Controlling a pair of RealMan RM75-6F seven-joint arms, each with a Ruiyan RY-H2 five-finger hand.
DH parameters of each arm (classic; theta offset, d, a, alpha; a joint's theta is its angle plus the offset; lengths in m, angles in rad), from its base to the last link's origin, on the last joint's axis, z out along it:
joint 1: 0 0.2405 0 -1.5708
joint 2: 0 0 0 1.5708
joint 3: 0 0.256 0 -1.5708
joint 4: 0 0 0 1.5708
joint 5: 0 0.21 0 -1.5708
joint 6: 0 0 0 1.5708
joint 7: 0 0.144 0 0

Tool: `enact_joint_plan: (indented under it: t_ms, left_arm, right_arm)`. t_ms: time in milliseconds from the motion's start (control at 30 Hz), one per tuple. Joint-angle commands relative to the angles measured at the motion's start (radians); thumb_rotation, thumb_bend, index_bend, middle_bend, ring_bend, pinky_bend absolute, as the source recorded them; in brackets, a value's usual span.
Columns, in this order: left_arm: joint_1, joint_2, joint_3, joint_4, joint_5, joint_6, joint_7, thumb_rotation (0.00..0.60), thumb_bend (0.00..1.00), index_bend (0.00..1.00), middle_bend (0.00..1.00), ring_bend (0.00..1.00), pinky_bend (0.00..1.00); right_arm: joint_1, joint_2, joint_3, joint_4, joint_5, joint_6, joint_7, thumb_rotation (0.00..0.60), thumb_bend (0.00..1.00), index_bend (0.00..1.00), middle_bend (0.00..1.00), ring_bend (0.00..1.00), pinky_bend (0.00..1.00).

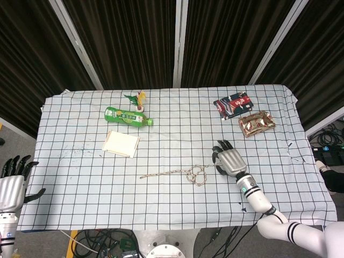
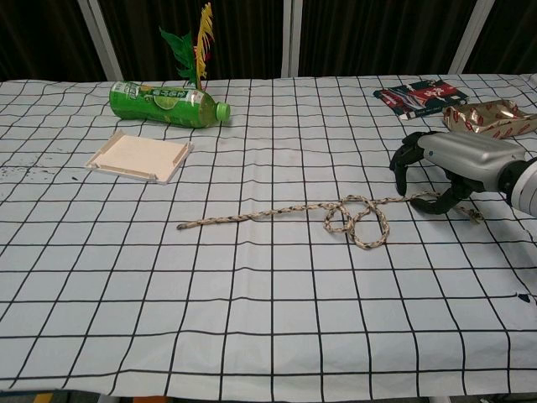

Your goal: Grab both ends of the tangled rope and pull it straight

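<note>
Rope lies knotted; right hand curls fingers over its end, grasp unclear; left hand spread.

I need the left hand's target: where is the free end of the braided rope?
In the head view, the braided rope's free left end lies on the checked tablecloth, below the pale flat tray, left of the knot.
</note>
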Motion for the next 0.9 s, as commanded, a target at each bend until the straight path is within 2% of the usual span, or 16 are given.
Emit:
enact_joint_plan:
  t_ms: [33, 600, 733, 900]
  left_arm:
    - [0.001, 0.0, 0.0, 0.001, 0.0, 0.001, -0.001, 0.6, 0.09, 0.23, 0.09, 0.0, 0.0]
    - [-0.001, -0.001, -0.001, 0.013, 0.005, 0.001, -0.009, 0.6, 0.09, 0.23, 0.09, 0.0, 0.0]
    - [-0.018, 0.009, 0.001, 0.01, 0.03, -0.015, -0.041, 0.6, 0.09, 0.23, 0.09, 0.0, 0.0]
    - [-0.09, 0.035, -0.006, -0.002, 0.104, -0.079, -0.138, 0.6, 0.09, 0.24, 0.09, 0.0, 0.0]
  right_arm:
    - [0.0, -0.005, -0.005, 0.004, -0.001, 0.003, -0.002, 0.6, 0.34, 0.51, 0.22, 0.0, 0.0]
    - [-0.002, -0.02, -0.012, 0.016, 0.001, 0.034, -0.016, 0.6, 0.41, 0.6, 0.24, 0.0, 0.0]
    - [-0.017, -0.013, -0.009, -0.006, -0.009, 0.081, -0.025, 0.6, 0.43, 0.6, 0.24, 0.0, 0.0]
    - [-0.034, 0.029, 0.008, -0.096, 0.005, 0.125, -0.052, 0.6, 0.44, 0.61, 0.24, 0.0, 0.0]
